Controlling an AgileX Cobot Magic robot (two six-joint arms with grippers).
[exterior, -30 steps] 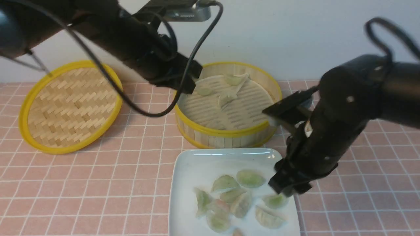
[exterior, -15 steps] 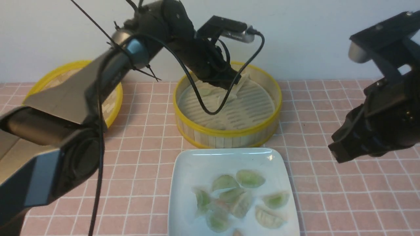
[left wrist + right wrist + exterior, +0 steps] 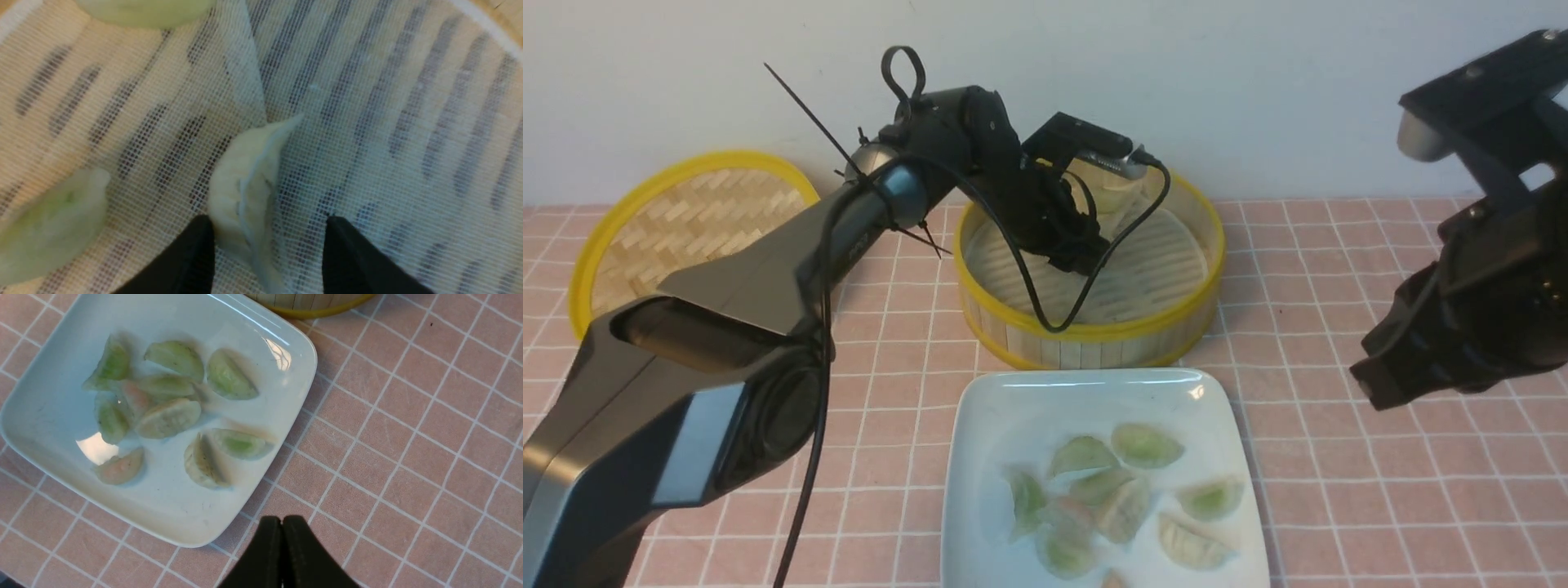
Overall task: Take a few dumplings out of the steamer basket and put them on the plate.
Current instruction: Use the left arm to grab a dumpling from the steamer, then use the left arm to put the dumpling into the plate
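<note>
The steamer basket [image 3: 1094, 331] stands behind the white plate [image 3: 1013, 408]. My left gripper [image 3: 1078, 257] is down inside the basket, open. In the left wrist view its open fingertips [image 3: 267, 222] straddle a whitish dumpling [image 3: 245, 192] lying on the mesh liner; the dumpling touches one finger and sits apart from the other. Two green dumplings [image 3: 45, 228] lie nearby on the liner. Several dumplings [image 3: 1147, 443] rest on the plate [image 3: 163, 506]. My right gripper [image 3: 282, 518] is shut and empty, hovering over the tablecloth just off the plate's right corner [image 3: 1380, 392].
A flat woven lid [image 3: 678, 229] with a yellow rim lies at the back left. Pink checked cloth covers the table. The left arm's cable [image 3: 1054, 318] loops over the basket's front rim. A pale wall closes off the back.
My left arm has swung down into the basket and its jaws have opened around a dumpling. The right gripper left a dumpling on the plate, shut, and pulled away to the right.
</note>
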